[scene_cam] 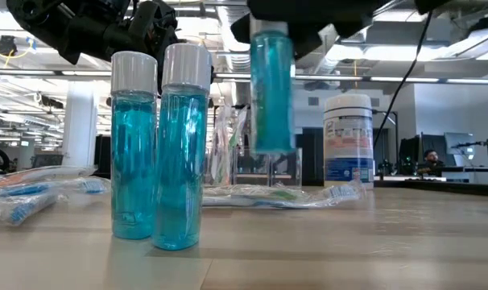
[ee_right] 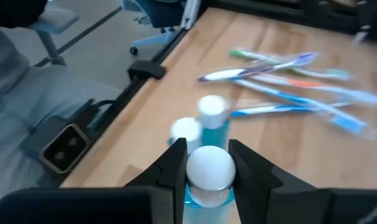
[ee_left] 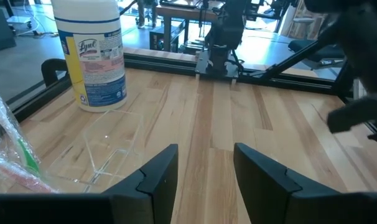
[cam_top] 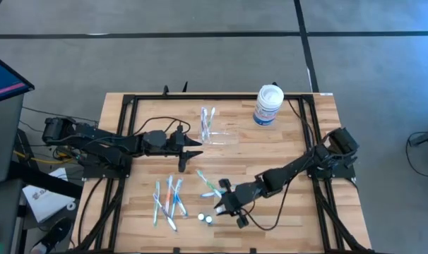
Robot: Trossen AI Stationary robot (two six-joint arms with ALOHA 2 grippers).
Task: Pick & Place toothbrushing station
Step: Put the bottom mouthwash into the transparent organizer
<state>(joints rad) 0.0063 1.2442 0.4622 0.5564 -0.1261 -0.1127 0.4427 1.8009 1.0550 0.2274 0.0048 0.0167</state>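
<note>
The right hand [ee_right: 202,163] grasps a blue bottle [ee_right: 207,171] lifted above two standing bottles [scene_cam: 157,145]; if you descend carelessly, it may topple them, while the left hand [ee_left: 202,171] waits released near the toothbrushing station [ee_left: 107,152].

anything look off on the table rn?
Nothing spilled or damaged. The right gripper holds a blue bottle above the table; two more stand upright. Wrapped toothbrushes lie scattered loose, outside the clear organizer. The left gripper is open, empty.
</note>
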